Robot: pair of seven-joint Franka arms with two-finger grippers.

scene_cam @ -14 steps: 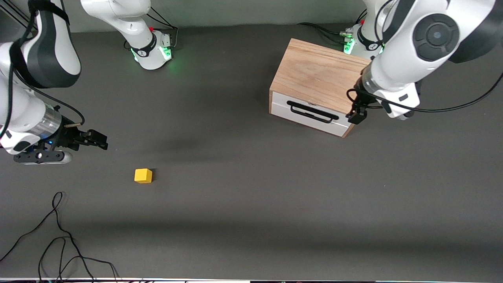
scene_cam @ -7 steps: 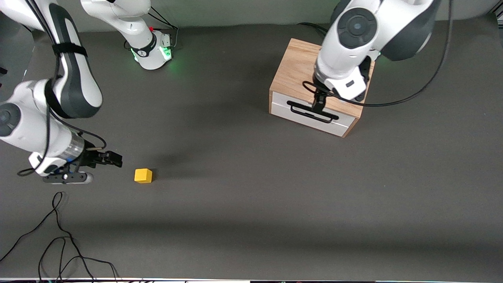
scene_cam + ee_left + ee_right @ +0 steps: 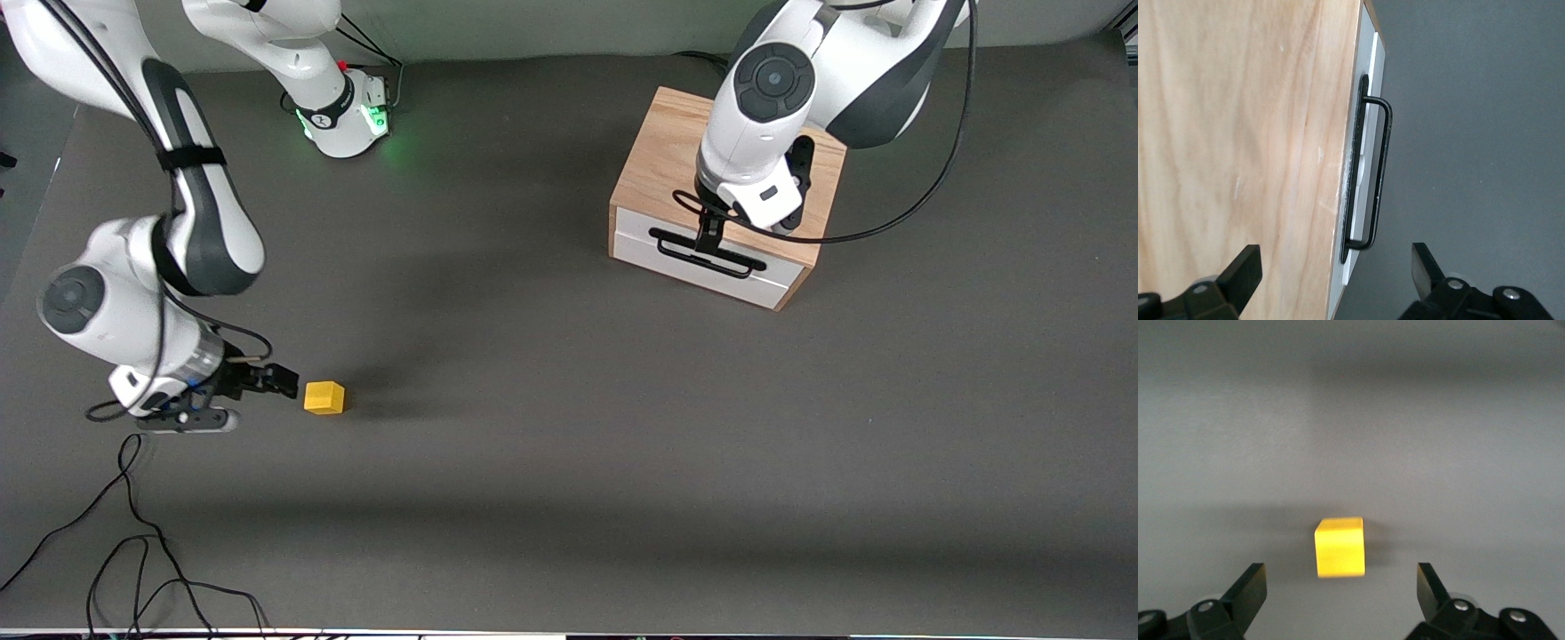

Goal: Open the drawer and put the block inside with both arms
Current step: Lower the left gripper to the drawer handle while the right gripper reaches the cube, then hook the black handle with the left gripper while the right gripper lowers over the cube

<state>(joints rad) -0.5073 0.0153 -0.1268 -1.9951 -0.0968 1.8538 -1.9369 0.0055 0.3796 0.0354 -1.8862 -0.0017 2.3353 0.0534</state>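
Observation:
The oak box (image 3: 689,156) stands toward the left arm's end of the table. Its white drawer (image 3: 702,267) is closed, with a black bar handle (image 3: 707,255). My left gripper (image 3: 709,238) is open over the box's front edge, just above the handle. In the left wrist view the handle (image 3: 1378,173) lies ahead of the open jaws, which straddle the box's front edge. The yellow block (image 3: 324,397) sits on the table toward the right arm's end. My right gripper (image 3: 284,384) is open, still well above the table, short of the block. In the right wrist view the block (image 3: 1339,547) lies ahead of the open jaws.
Loose black cables (image 3: 133,542) lie on the grey table near the front camera at the right arm's end. The right arm's base (image 3: 342,111) is lit green.
My right gripper moved down and toward the block, but is still well above and short of it. My left arm swung from the box's end corner to over the drawer handle.

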